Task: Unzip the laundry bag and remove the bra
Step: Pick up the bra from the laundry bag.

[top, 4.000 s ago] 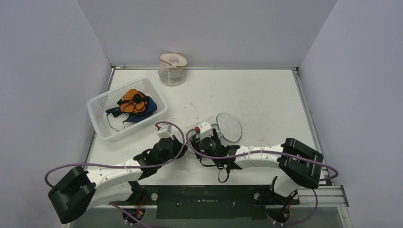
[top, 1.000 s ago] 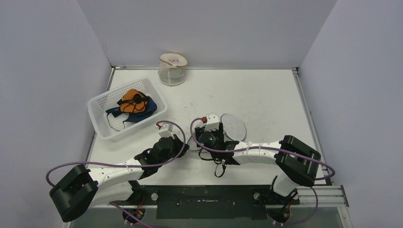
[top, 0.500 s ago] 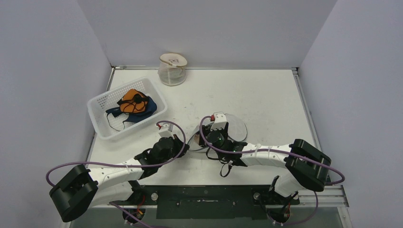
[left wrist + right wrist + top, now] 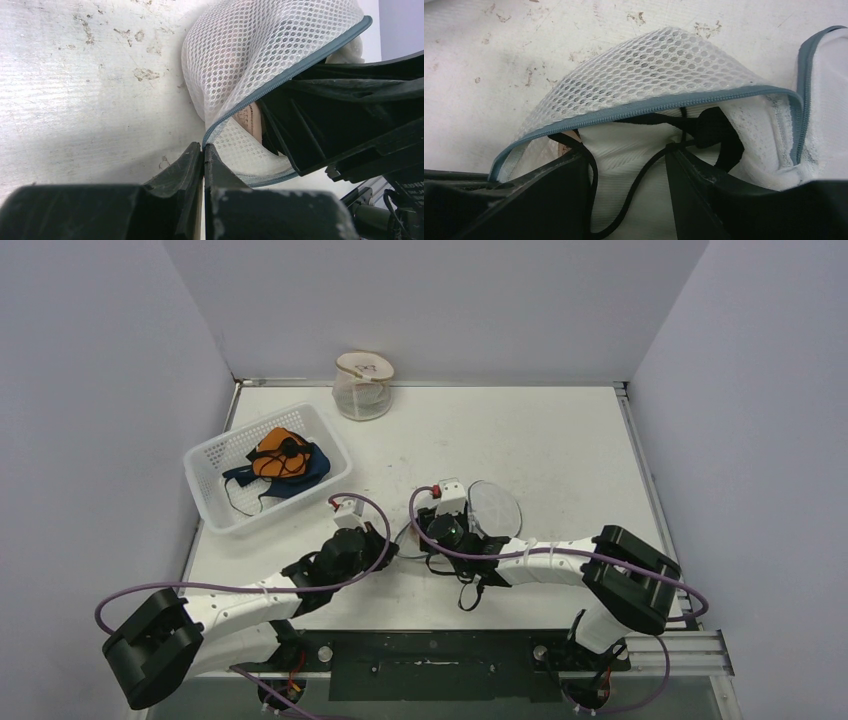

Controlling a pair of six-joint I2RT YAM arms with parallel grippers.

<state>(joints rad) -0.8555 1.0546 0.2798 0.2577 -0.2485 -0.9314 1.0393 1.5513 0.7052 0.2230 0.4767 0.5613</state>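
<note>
Left pincer point(image 4: 203, 150) on bag point(image 4: 250, 50), stained table point(image 4: 75, 75)

The left arm point(image 4: 250, 595) and right arm point(image 4: 545, 565) are seen stretched low and forward from their bases, angled inward so that the wrists nearly meet. The left claw point(image 4: 203, 147) is pressed tight together, fingertips touching. The right claw point(image 4: 629, 165) is held with its fingers spread apart, pointed toward the left claw, just beside it.
</note>
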